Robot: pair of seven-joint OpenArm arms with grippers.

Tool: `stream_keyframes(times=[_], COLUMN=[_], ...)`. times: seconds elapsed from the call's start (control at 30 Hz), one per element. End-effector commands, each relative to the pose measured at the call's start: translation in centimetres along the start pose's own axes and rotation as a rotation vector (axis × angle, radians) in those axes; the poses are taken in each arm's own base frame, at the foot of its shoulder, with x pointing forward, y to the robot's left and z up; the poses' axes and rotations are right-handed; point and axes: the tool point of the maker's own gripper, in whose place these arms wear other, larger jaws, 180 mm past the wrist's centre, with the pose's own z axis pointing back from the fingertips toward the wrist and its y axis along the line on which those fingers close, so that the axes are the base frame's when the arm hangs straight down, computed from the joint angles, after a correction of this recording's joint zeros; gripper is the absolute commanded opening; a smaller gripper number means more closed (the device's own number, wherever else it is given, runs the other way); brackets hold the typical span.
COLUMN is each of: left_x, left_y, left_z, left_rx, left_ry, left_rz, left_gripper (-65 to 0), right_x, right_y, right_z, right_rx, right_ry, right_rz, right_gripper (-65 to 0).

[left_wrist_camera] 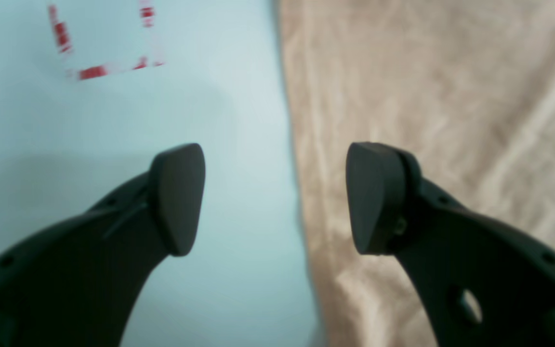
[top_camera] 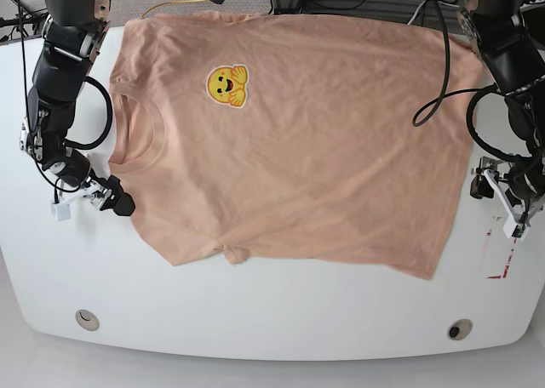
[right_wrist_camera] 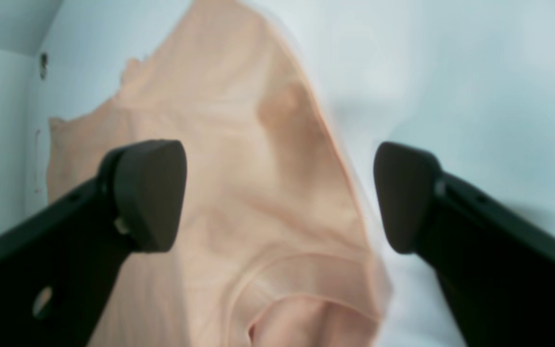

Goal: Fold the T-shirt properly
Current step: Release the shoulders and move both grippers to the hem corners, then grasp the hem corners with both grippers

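Both pincers are held wide: the T-shirt (left_wrist_camera: 431, 96) edge is seen between the left pincer (left_wrist_camera: 275, 198) tips, its collar under the right pincer (right_wrist_camera: 280, 196).

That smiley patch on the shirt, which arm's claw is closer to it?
The right gripper: it sits off the collar end, below the patch. The left gripper waits beyond the hem, across the whole shirt.
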Motion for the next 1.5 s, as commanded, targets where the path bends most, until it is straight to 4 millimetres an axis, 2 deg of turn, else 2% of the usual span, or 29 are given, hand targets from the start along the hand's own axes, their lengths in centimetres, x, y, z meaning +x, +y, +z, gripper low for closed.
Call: stream_keyframes(times=[0.0, 0.17, 0.5, 0.6, 0.83, 1.0, 1.2, 1.47], left_x=[1.9, 2.0, 2.0, 2.4, 3.1, 3.1, 3.2, 3.2], left_y=[0.3, 0.0, -0.1, -0.3, -1.6, -1.7, -1.8, -2.3], left_z=[0.6, 0.4, 0.4, 0.3, -0.3, -0.4, -0.4, -0.6], left_rx=[0.01, 0.005, 0.002, -0.001, -0.026, -0.028, -0.03, -0.04], left_ry=[-0.05, -0.048, -0.049, -0.07, -0.083, -0.084, -0.085, -0.088], left_rz=[-0.03, -0.034, -0.033, -0.037, -0.084, -0.086, -0.084, -0.081], left_gripper=[-21.7, -21.7, -21.7, -21.7, -21.7, -21.7, -21.7, -21.7], right_x=[2.1, 1.8, 2.3, 3.2, 4.9, 4.5, 3.5, 0.9], right_y=[1.0, 2.0, 1.5, 1.8, 0.7, 0.4, 1.2, -0.1], right_z=[0.1, -0.9, -0.9, -1.2, -1.1, -1.2, -2.3, -3.5], right_rx=[0.023, 0.046, 0.008, -0.008, -0.1, -0.121, -0.097, -0.099], right_ry=[-0.038, -0.05, -0.056, -0.056, -0.078, -0.057, -0.067, -0.044], right_rz=[0.04, 0.034, 0.038, 0.066, 0.161, 0.187, 0.175, 0.086], right_gripper=[-7.5, -7.5, -7.5, -7.5, -7.5, -7.5, -7.5, -7.5])
